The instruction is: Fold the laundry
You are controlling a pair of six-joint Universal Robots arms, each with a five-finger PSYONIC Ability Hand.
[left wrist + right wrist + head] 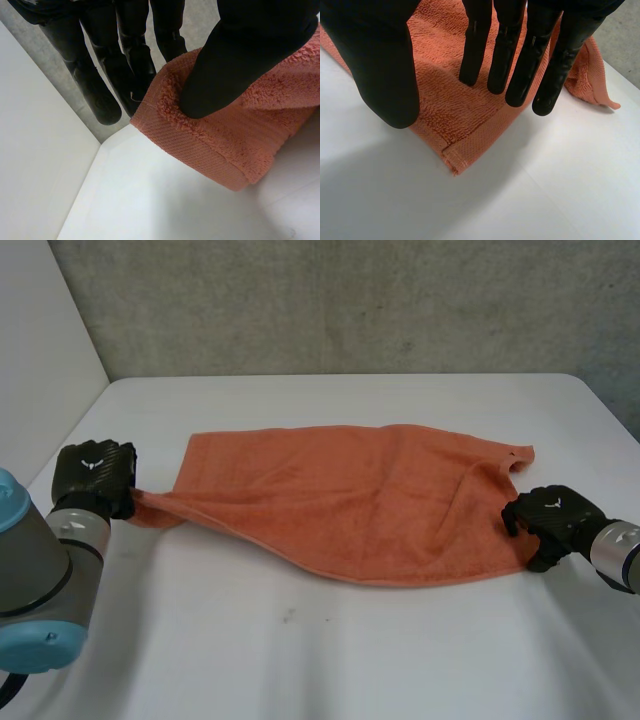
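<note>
An orange towel [370,500] lies spread across the middle of the white table [330,660], partly rumpled. Its near left corner is drawn out into a point that runs into my left hand [95,475]. In the left wrist view the thumb [240,65] presses that towel [235,145] corner against the fingers, so the hand is shut on it. My right hand [550,520] is at the towel's near right corner. In its wrist view the fingers [515,50] are straight above the towel [450,110], just inside the hemmed corner [452,162], with the thumb [385,70] apart and gripping nothing.
A grey wall [350,300] stands behind the table and a white panel [40,340] closes off its left side. The table's right edge [610,415] runs close to my right hand. Bare tabletop stretches in front of the towel.
</note>
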